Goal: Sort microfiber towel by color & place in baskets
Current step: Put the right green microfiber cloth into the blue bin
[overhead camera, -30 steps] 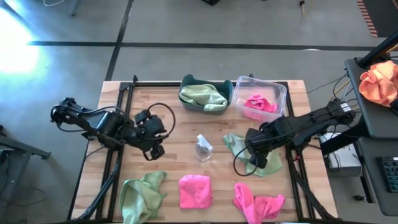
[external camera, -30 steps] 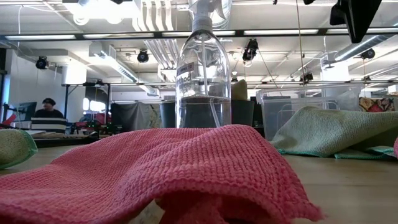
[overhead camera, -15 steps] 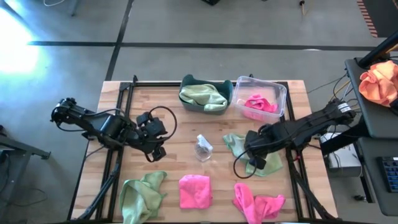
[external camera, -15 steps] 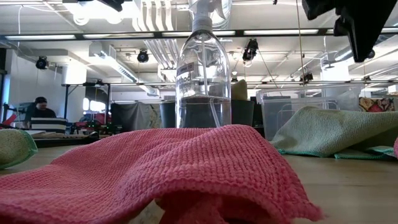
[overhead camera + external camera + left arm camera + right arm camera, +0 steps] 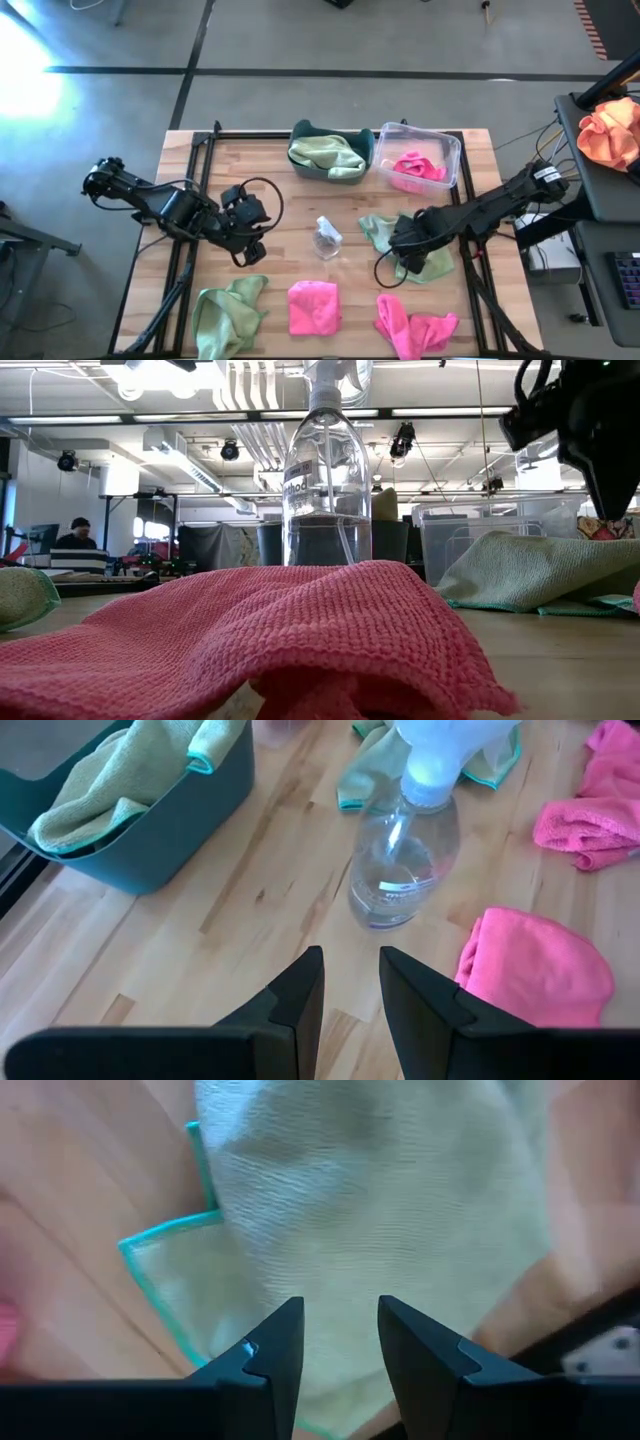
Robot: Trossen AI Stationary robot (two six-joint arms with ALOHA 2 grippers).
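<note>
The right gripper (image 5: 340, 1342) is hanging just above the crumpled sage green microfiber towel (image 5: 385, 235) right of the clear spray bottle (image 5: 326, 238), fingers narrowly apart, holding nothing. The left gripper (image 5: 350, 982) is waiting left of the bottle, narrowly open too.

The wooden table (image 5: 280, 215) stands on a grey concrete floor (image 5: 300, 35) crossed by dark lines (image 5: 190, 80). A bright patch of light (image 5: 25, 50) falls on the floor at one corner. Beside the table, a dark desk (image 5: 600, 150) carries an orange cloth bundle (image 5: 612, 132). Across the room, long ceiling lights (image 5: 440, 411) and white ducts (image 5: 250, 410) run overhead, and a seated person (image 5: 78, 540) shows at a far desk.
</note>
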